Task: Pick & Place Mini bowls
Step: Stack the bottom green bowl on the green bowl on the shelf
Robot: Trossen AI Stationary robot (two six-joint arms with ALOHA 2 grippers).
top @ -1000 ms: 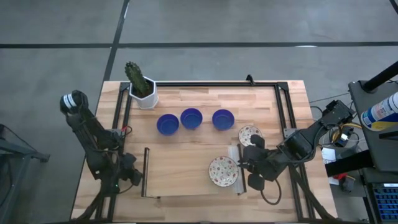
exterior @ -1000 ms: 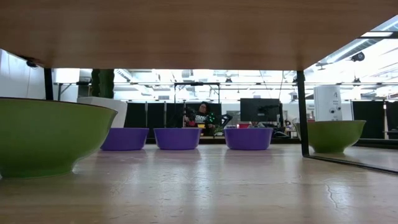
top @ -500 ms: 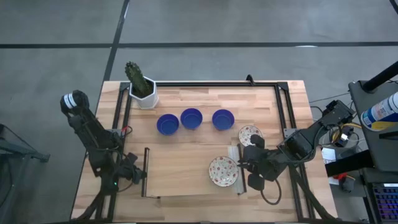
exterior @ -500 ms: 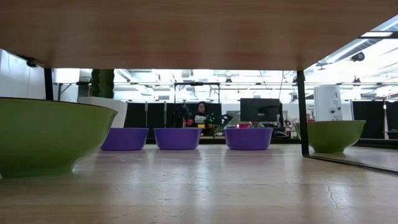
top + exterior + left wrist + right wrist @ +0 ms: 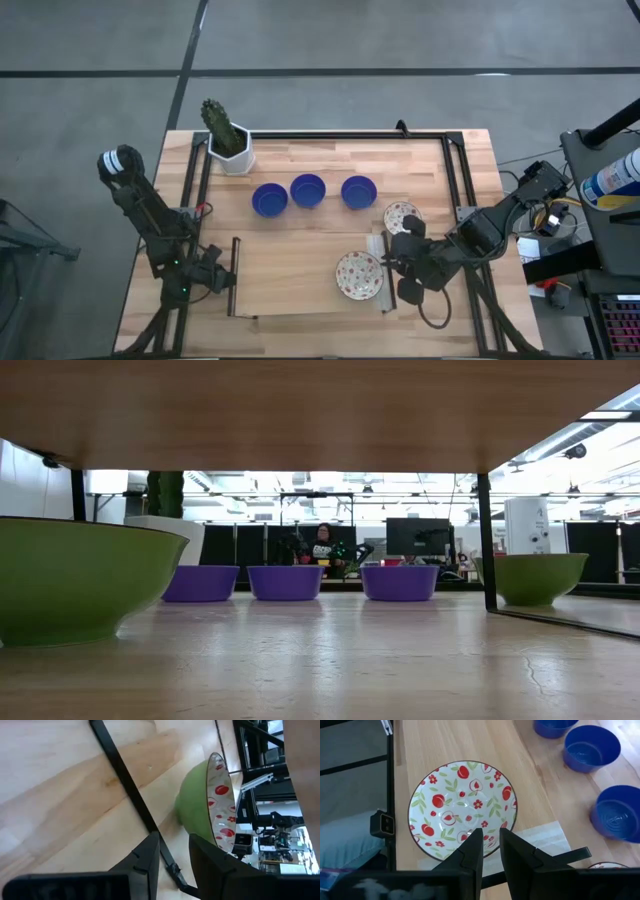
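Three glossy blue mini bowls (image 5: pixel 270 199), (image 5: pixel 307 190), (image 5: pixel 358 191) stand upright in a row across the middle of the table. Two white bowls with red floral insides and green outsides rest on their bases, one toward the right (image 5: pixel 402 216) and one nearer the front (image 5: pixel 359 275). My right gripper (image 5: pixel 392 268) sits just right of the front floral bowl (image 5: pixel 462 807), part open, its tips above that bowl's rim in the right wrist view. My left gripper (image 5: pixel 215 280) is open, low at the near left, close to a third floral bowl under the raised shelf.
A cactus in a white hexagonal pot (image 5: pixel 228 145) stands at the far left corner. A black frame (image 5: pixel 330 135) runs along the table, with a black bar (image 5: pixel 235 278) of the raised shelf's frame by my left gripper. A pale sheet (image 5: pixel 542 836) lies beside the front floral bowl. Bare wood spans the middle.
My left arm has shifted slightly toward the table's right and near edge. The bowls and my right arm have kept still.
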